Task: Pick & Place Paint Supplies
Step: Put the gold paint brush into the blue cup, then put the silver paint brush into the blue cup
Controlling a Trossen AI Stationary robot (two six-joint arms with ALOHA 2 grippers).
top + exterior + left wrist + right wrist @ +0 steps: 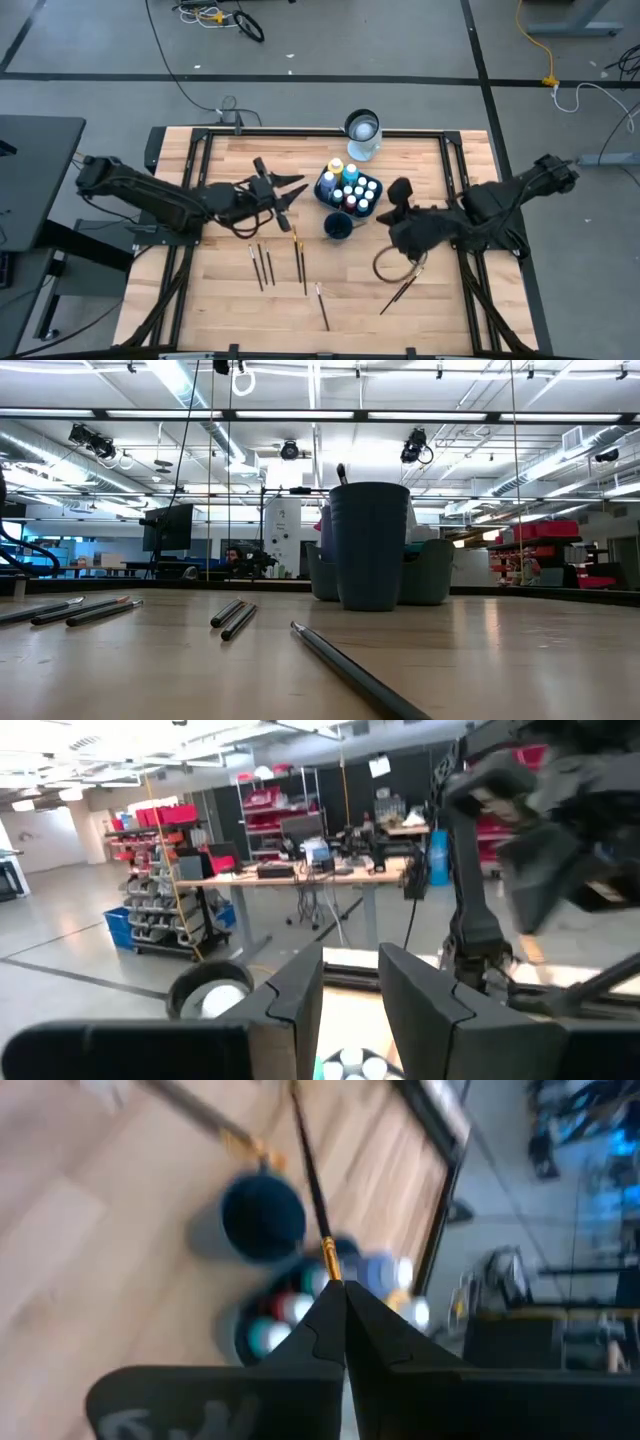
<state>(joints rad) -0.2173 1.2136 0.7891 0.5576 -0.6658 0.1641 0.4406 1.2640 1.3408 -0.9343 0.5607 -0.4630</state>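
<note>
Where wood planks run, thin dark brushes

Capped bottles clustered; thin brushes lie scattered nearby

Open workshop. Grey concrete floor w/ dark tape lines; loose cables lying on it. Ceiling white, exposed trusses, strip lights on. Desk w/ monitors, red parts bins on shelving, blue bin at floor level.
</note>
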